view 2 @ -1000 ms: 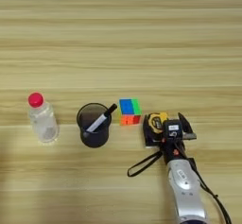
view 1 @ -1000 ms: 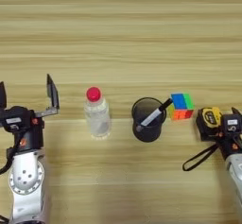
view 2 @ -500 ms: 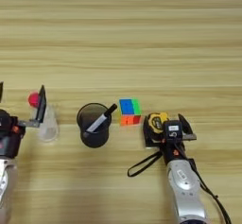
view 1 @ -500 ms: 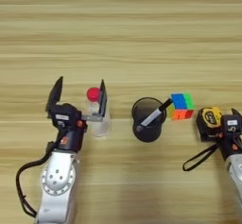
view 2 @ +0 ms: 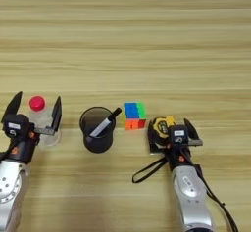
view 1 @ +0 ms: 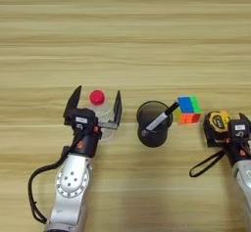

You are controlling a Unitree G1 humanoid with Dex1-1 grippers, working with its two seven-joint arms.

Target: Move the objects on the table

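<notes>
A small clear bottle with a red cap (view 1: 97,98) stands upright on the wooden table (view 1: 127,40), left of centre. My left gripper (view 1: 95,107) is open, one black finger on each side of the bottle. The black mesh cup (view 1: 153,126) stands at centre with the white pen (view 1: 159,121) leaning inside it. The yellow-black tape measure (view 2: 160,129) lies at the right, and its black strap (view 2: 147,170) trails toward me. My right gripper (view 2: 172,134) sits at the tape measure with its fingers spread wide, the case against the left one.
A multicoloured cube (view 1: 188,110) sits just right of the cup, between it and the tape measure. The far half of the table is bare planks.
My left arm swung in from the left edge. Its open fingers now straddle the bottle. The bottle, cup, cube, tape measure and right arm have not moved.
</notes>
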